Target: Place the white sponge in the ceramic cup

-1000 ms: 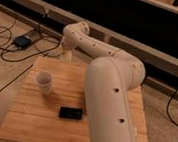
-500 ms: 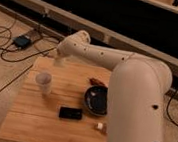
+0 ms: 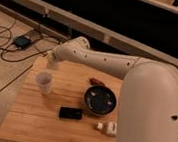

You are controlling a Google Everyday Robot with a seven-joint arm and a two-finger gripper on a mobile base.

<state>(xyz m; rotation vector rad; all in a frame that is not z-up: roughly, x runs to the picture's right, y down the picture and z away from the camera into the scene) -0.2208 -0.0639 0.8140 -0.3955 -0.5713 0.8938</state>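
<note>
Swinging aside since half a second ago, the arm's thick white link (image 3: pixel 148 115) is now uncovering more of the bench (image 3: pixel 33 125), and the pincer (image 3: pixel 52 59) is rising a little and drifting toward the cup. The cup and the other things on the bench are staying where they were.

The pincer is hovering at about 12 o'clock of the ceramic cup (image 3: pixel 43 82), just above its mouth in the picture and apart from it. Whether the pincer is spread or pressed together I cannot tell, since its end is blending into the pale arm. A small pale lump at its tip is looking like the white sponge (image 3: pixel 49 65), but I cannot tell its outline or how it is being gripped.

The cup is standing upright near the bench's left edge, at 9 o'clock of the dark plate (image 3: pixel 101 98) and well apart from it. A reddish-brown piece (image 3: pixel 97 81) is lying at 11 o'clock of the plate, just beside its rim. A flat black object (image 3: pixel 70 113) is lying at 8 o'clock of the plate. A white labelled bottle (image 3: pixel 107 128) is lying on its side at 5 o'clock, near the plate. Cables (image 3: pixel 4 52) are trailing over the floor at the bench's 10 o'clock.
</note>
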